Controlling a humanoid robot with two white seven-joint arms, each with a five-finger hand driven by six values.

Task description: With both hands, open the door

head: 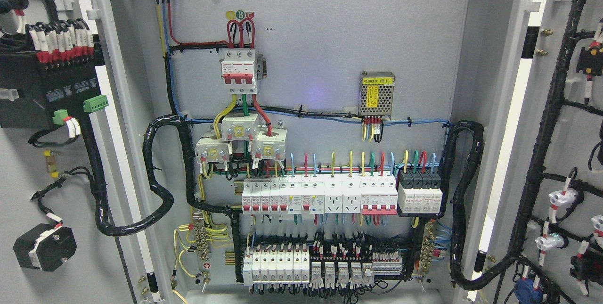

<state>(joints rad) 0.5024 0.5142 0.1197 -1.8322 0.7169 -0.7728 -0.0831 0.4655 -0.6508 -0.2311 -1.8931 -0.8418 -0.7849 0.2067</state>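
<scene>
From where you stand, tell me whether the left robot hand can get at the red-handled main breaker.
Probably yes for access: both doors, left door and right door, stand wide open, and nothing blocks the main breaker. Neither robot hand is in view, so I cannot judge actual reach.

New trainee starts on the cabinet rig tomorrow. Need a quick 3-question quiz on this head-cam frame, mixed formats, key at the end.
1. True or false: both cabinet doors are swung open, showing the back panel.
2. Multiple choice: where does the small metal power supply with the yellow label sit? A) on the left door B) upper right of the back panel C) bottom rail
3. Short answer: are the robot's hands visible?

Key
1. True: the left door and right door stand open either side of the back panel.
2. B: the power supply is up right, above the row of breakers.
3. No, neither hand is in view.
</scene>
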